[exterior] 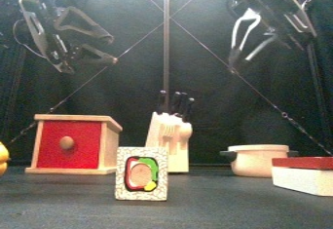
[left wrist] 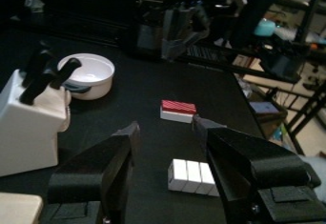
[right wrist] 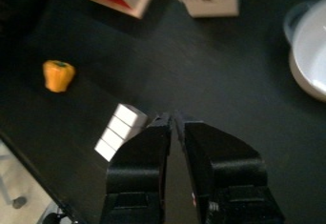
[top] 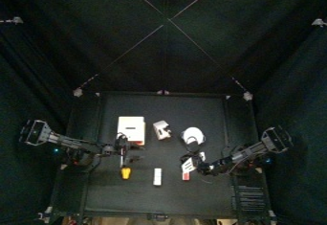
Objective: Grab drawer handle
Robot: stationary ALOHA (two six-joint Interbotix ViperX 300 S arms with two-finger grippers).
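Looking straight down, the top view shows one small black table [top: 166, 162] in the middle of the frame, and two arms, the left gripper [top: 122, 156] entering from the left edge and the right gripper [top: 201, 164] from the right. One pale wooden box [top: 132, 128] sits at upper left of the tabletop, one knife block [top: 163, 129] just right of it, one white bowl [top: 193, 136] further right; one orange object [top: 125, 172], one white bar [top: 157, 176] and one red-topped block [top: 186, 167] lie near the lower edge. Bare black surface remains along the top of the table. At table height, the front view shows the box's single red drawer [exterior: 69, 146] at lower left, its small round handle [exterior: 65, 144] at the drawer's centre, facing the camera and untouched; both grippers hang high in the upper corners, well apart from everything. One picture card [exterior: 140, 172] stands in front, near the bottom centre. From the left wrist, the jaws stand wide, nothing between them, with the white bar and red-topped block on the table beyond. From the right wrist, the jaws are pressed together and hold nothing, above open tabletop.
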